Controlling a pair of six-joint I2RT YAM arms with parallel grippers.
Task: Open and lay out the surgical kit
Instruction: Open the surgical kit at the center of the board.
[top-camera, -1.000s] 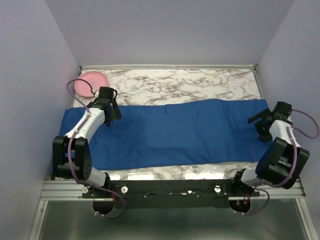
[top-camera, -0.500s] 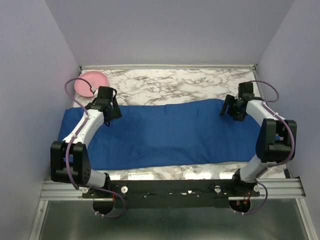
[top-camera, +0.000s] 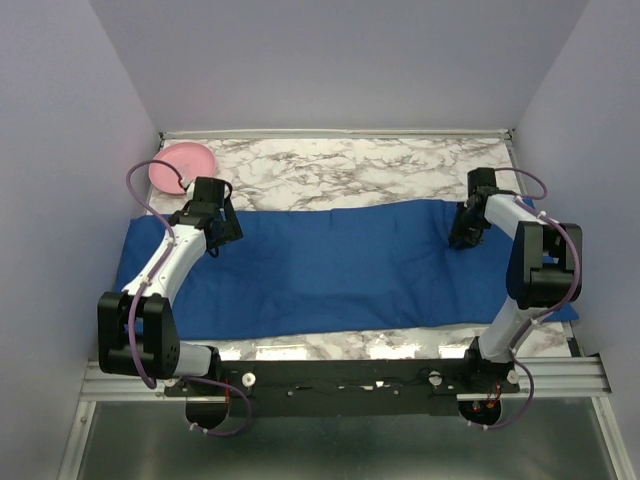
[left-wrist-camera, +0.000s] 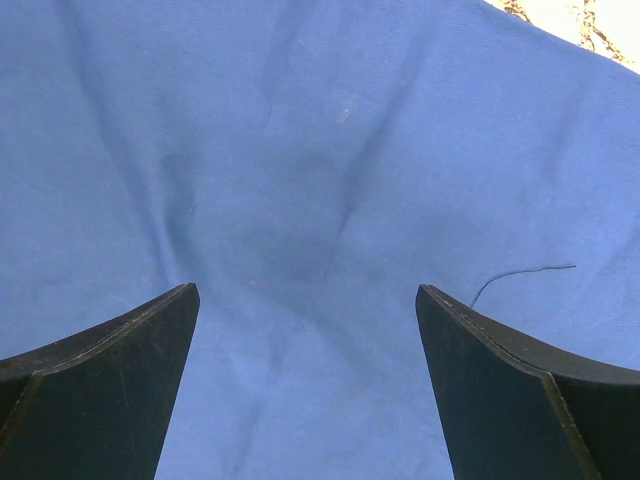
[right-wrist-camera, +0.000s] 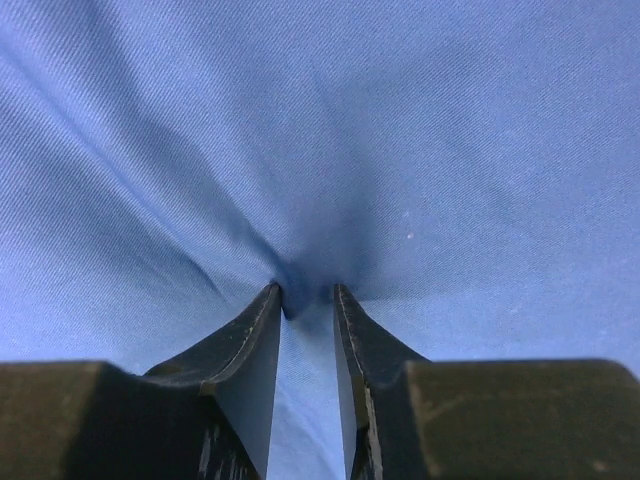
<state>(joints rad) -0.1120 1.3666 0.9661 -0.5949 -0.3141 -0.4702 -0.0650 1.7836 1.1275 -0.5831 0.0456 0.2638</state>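
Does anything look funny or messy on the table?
Nothing spilled or broken. The blue cloth is puckered where the right gripper pinches a fold, a loose thread lies on it, and a pink dish sits in the far-left corner.

Item count: one blue cloth wrap (top-camera: 340, 265), one pink dish (top-camera: 183, 163), one marble counter (top-camera: 340, 170). Hand count: two, consisting of one left hand (top-camera: 224, 232) and one right hand (top-camera: 463, 237).
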